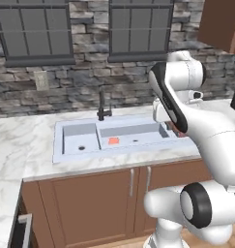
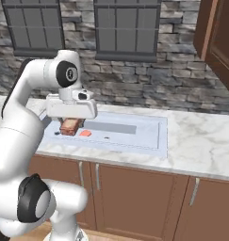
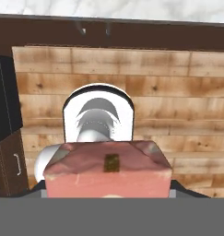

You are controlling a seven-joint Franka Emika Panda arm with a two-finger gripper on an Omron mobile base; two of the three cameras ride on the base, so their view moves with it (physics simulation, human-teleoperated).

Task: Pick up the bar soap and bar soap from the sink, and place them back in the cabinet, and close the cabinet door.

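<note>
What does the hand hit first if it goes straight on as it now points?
The tan-brown bar soap, gripped in the hand, fills the line. Past it, the hand view looks at the wood floor in front of the lower cabinets; depth unclear.

There is no writing to read anywhere here: no label, brand, number or sign. The tan-brown bar soap (image 3: 108, 173) carries a small dark square mark on its top face, seen close up from the hand, but it is too blurred to make out as letters or a logo. The orange bar soap (image 1: 113, 141) in the sink (image 1: 70, 154) looks plain.
</note>
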